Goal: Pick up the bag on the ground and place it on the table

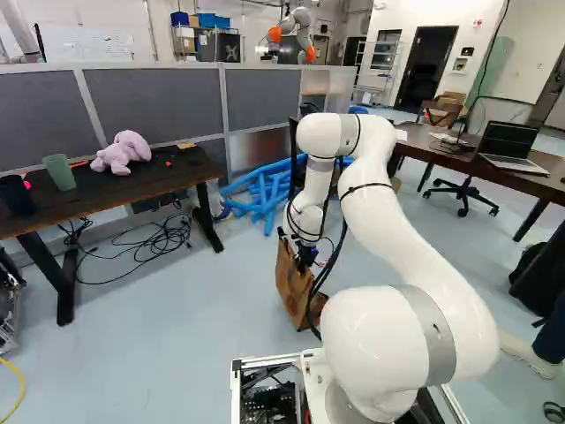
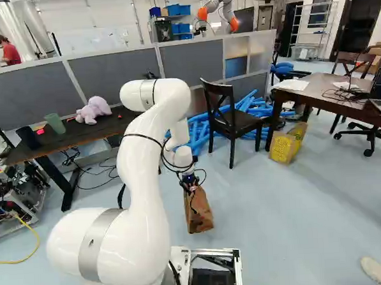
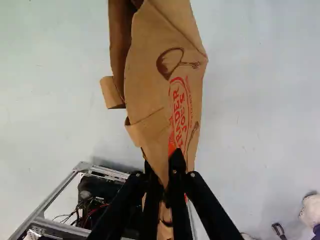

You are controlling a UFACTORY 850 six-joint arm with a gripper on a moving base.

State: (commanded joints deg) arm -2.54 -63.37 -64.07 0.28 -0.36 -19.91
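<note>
End effector: clenched on paper, the black two-fingered end effector [image 2: 191,184] is closed on the bag, a fold of its paper pinched between both fingers, as is seen in the wrist view
Bag: the creased brown paper bag [image 3: 150,65], marked with red lettering and dark brown drawings, is held below the end effector, ahead of the arm and between the two surfaces; whether the floor [image 1: 238,300] is touched by its base cannot be told
Arm: the thick white jointed arm [image 1: 424,247] is extended ahead and bent downward
Left surface: a lavender plush toy [image 1: 124,152], a green cup [image 1: 61,172] and a black cup [image 1: 16,194] are carried on the dark wooden surface [image 1: 106,193]; tangled black cables [image 1: 159,240] are spread on the floor near its legs
Right surface: an open laptop [image 1: 512,146] is carried on the brown wooden surface [image 2: 320,90], with a yellow patterned bag [image 2: 286,144] placed on the floor beside it
Chair: the dark wooden chair [image 2: 235,120] is placed near the right surface, blue tubes [image 2: 199,132] piled behind it
</note>
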